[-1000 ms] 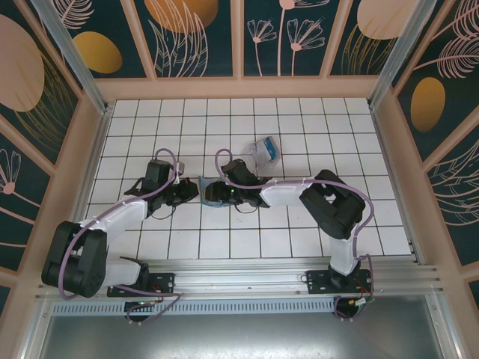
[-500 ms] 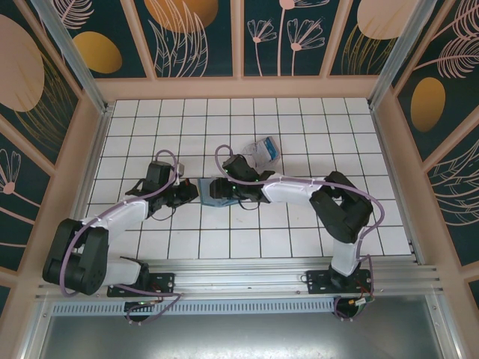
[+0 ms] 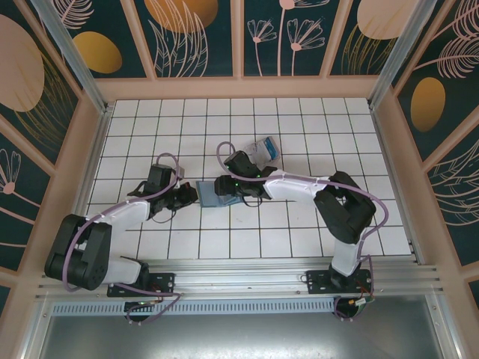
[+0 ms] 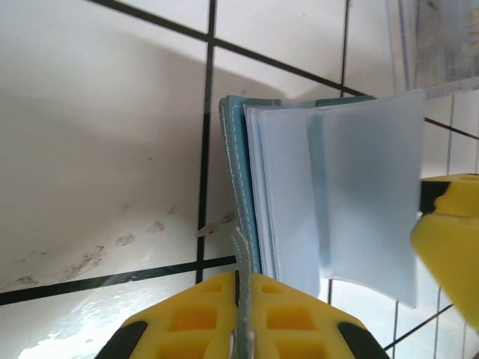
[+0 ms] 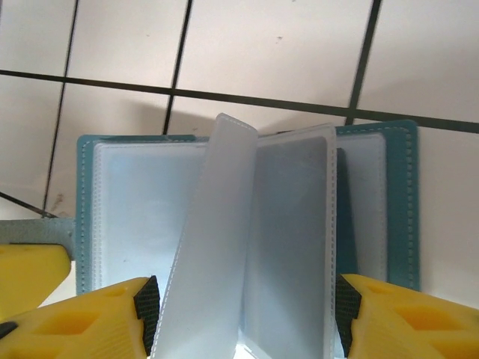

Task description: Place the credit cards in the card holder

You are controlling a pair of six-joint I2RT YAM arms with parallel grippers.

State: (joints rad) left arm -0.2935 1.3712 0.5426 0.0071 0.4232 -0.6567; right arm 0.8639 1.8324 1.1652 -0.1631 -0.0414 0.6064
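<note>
The teal card holder (image 3: pixel 210 196) lies open on the white tiles between both arms. My left gripper (image 3: pixel 191 196) is shut on the edge of its teal cover (image 4: pixel 233 164), the fingers (image 4: pixel 187 321) pressed together on a thin grey strip. My right gripper (image 3: pixel 223 191) is open, and its yellow fingers (image 5: pixel 408 318) stand on either side of the holder's pale plastic sleeves (image 5: pixel 288 247). One sleeve (image 5: pixel 213 232) stands lifted and tilted. I cannot make out the credit cards; nothing card-like sits between the right fingers.
A clear plastic box (image 3: pixel 266 149) with pale and bluish contents lies just behind the right gripper; its corner shows in the left wrist view (image 4: pixel 438 41). Wooden walls (image 3: pixel 75 172) close in the tiled floor on three sides.
The right arm has drawn back a little to the right and its gripper has shifted slightly over the holder, which now lies flatter and more open. The left gripper has kept its hold and barely moved.
</note>
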